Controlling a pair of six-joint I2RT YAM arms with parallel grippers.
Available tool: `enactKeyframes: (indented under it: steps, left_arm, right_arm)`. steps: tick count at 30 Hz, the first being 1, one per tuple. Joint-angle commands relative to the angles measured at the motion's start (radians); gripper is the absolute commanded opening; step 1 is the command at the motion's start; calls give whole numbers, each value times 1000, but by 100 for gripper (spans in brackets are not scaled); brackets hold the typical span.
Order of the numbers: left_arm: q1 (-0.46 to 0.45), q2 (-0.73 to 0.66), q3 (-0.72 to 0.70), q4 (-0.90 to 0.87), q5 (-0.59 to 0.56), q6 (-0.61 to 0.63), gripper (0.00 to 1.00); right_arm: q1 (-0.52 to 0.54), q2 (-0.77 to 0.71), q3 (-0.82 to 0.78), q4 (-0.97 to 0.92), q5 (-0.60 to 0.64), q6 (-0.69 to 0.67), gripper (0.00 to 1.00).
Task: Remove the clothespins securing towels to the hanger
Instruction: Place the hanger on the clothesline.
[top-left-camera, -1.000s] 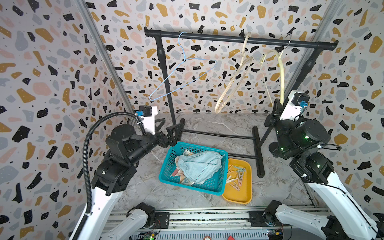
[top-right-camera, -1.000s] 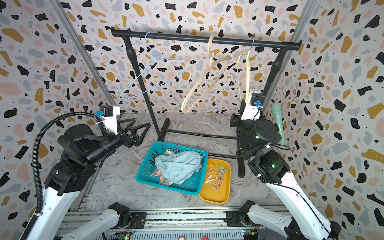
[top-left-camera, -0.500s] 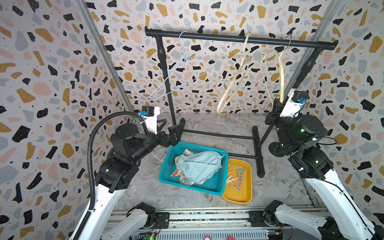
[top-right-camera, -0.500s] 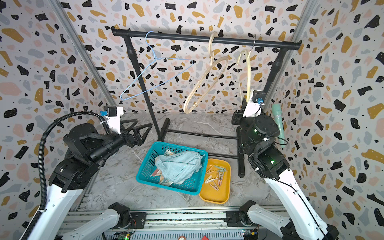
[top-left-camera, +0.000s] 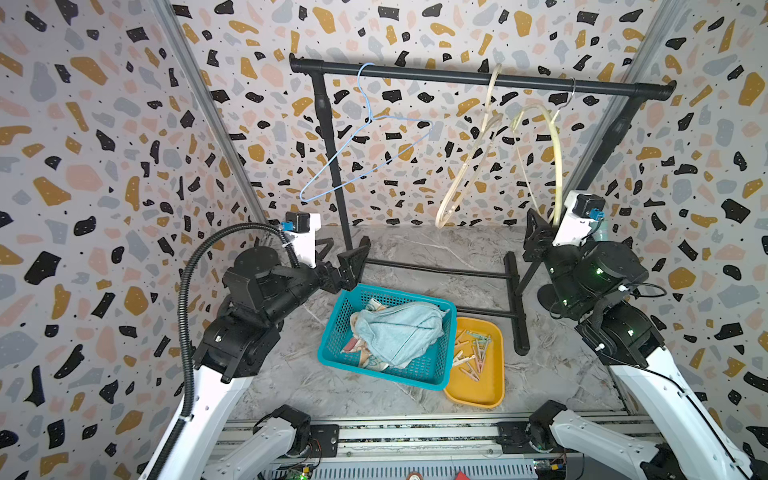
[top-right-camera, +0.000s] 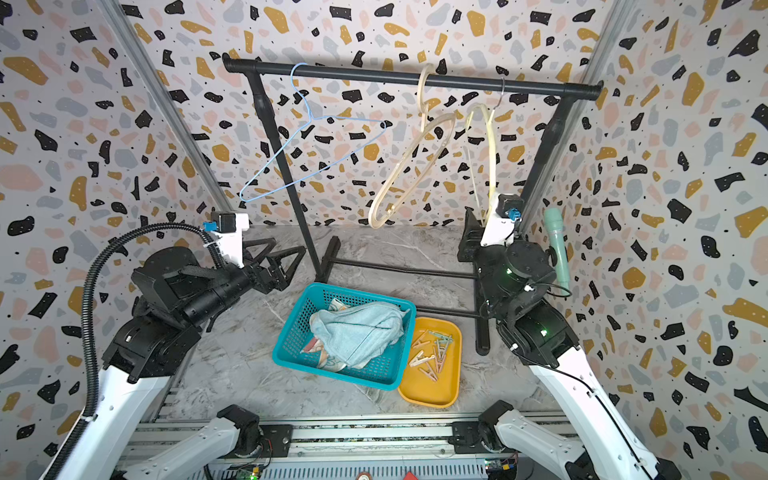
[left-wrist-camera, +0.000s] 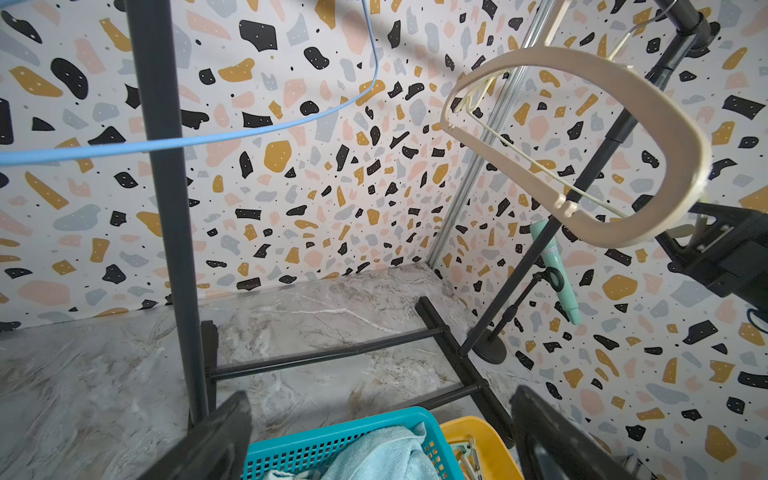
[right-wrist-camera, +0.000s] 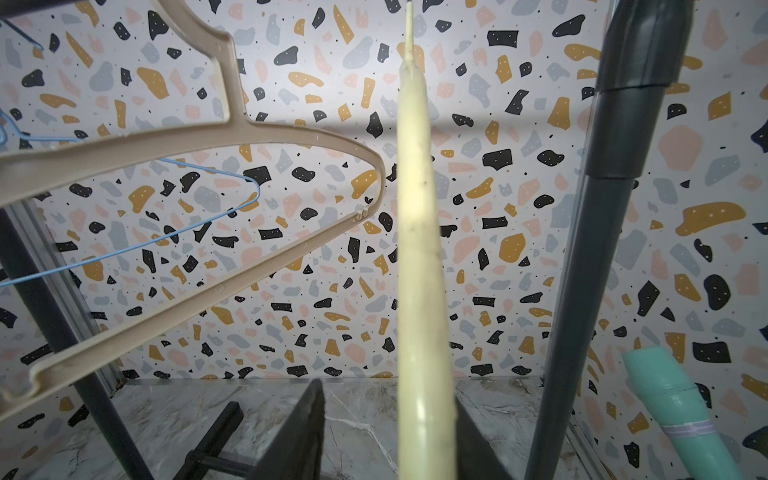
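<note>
Flanking marbled grey tabletop (top-left-camera: 415, 245), terrazzo walls (top-left-camera: 104, 166); left end effector (top-right-camera: 282, 255) agape, empty; right end effector (right-wrist-camera: 390, 399) parted around cream hanger (right-wrist-camera: 415, 208).

Fingers (left-wrist-camera: 224, 432) spread wide. Just past them, a teal basket (left-wrist-camera: 332, 436) with a blue towel (left-wrist-camera: 386, 457) in it touches a yellow tray (left-wrist-camera: 490, 436) holding clothespins (left-wrist-camera: 467, 453). The rack (left-wrist-camera: 166, 208) stands on the marble counter (left-wrist-camera: 104, 374), one foot running toward its back corner. A blue wire hanger (left-wrist-camera: 208, 141) and a beige hanger (left-wrist-camera: 623, 70) dangle overhead.
</note>
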Motion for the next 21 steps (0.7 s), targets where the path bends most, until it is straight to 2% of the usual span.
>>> enactKeyframes:
  steps: [1, 6, 21]
  left_arm:
    - [3, 7, -19, 52, -47, 21, 97]
    - [3, 14, -48, 57, -131, 37, 97]
    - [3, 32, -146, 131, -315, 56, 97]
  right_arm:
    - [-3, -24, -7, -16, -52, 25, 51]
    - [-4, -67, -66, -16, -98, 51, 60]
    - [-3, -207, -306, -55, -163, 143, 67]
